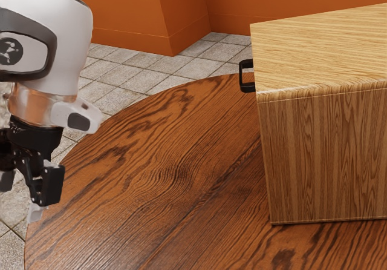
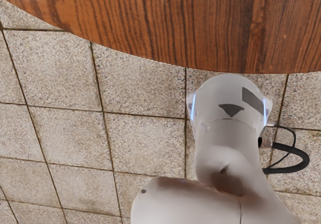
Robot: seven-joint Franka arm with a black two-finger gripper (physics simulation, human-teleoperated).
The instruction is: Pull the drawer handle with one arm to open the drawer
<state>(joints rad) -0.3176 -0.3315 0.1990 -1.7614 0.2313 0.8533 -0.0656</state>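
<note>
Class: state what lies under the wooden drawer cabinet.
The cabinet rests on the round wooden table; the tabletop directly beneath it is hidden. Below the table lies tiled floor.

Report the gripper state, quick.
Gripper: open, holding nothing, off the table's edge and far from the drawer handle.

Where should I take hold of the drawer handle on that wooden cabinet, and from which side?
Grip the black handle on its upright bar, at mid-height. It sticks out of the cabinet face turned to the exterior view's left, so bring the gripper in from that side, jaws closing across the bar.
</note>
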